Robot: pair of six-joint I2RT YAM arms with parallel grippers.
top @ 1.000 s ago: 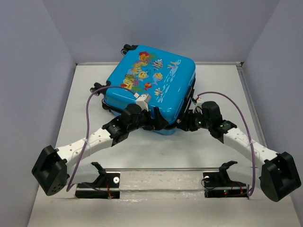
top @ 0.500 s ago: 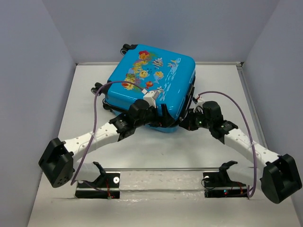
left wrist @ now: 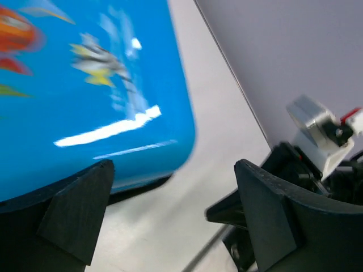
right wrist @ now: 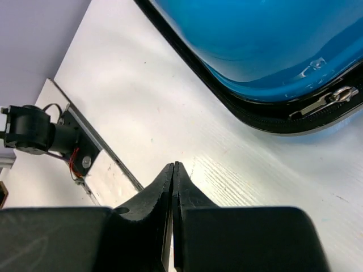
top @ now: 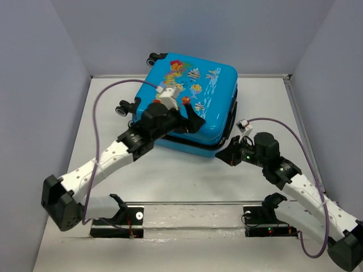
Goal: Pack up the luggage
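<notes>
White bench top [top: 187, 175], matte, faint grain. Plain pale grey walls box in three sides: back wall [top: 193, 28], left wall [top: 34, 85], right wall [top: 340, 56]. Thin raised lip [top: 113, 76] along the far edge. Shiny metal rail [top: 193, 215] along the near edge. Lighting even, diffuse; shadows soft.

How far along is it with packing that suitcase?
Done: the suitcase lies shut on the table. In hand: the left gripper hangs open over its lid; the right gripper is shut, just off its near edge. Left: perhaps zipping; a zipper pull shows at one corner, but I cannot tell how far it has run.
</notes>
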